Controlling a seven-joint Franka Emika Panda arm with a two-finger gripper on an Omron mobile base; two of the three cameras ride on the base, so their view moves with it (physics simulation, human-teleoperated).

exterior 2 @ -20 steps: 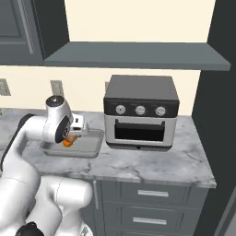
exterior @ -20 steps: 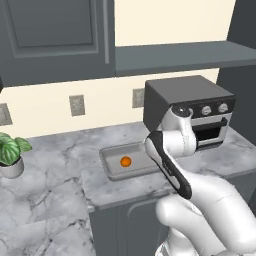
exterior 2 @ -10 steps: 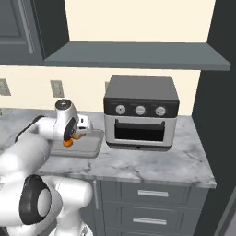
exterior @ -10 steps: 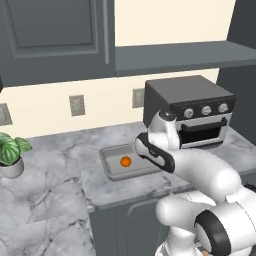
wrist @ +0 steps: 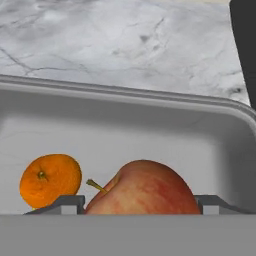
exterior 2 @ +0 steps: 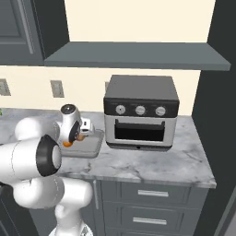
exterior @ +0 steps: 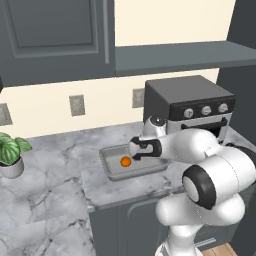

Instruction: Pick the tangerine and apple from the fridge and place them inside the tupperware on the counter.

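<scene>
The pincer (wrist: 140, 207) hangs low over the tupperware (wrist: 150, 107), its two dark tips showing at the bottom of the hand view with the apple (wrist: 142, 187) sitting between them. The tips stand at either flank of the fruit, so the pincer appears clamped on the apple, its jaws apart by the fruit's width. The apple's stem points toward 10 o'clock, at the tangerine (wrist: 50, 180), which lies on the container floor just beside the apple at its 9 o'clock.

In the left base view the tupperware (exterior: 112, 172) rests on the marble tabletop (exterior: 55, 165), with the tangerine (exterior: 125, 161) inside it and the pincer (exterior: 136, 149) at the fruit's 2 o'clock, over the tray. The toaster oven (exterior: 187, 107) stands at 2 o'clock from the tray, and a potted plant (exterior: 11, 152) sits well apart at 9 o'clock.

In the right base view the pincer (exterior 2: 85, 131) hovers over the tupperware (exterior 2: 94, 147), with the toaster oven (exterior 2: 140, 113) at 3 o'clock.
</scene>
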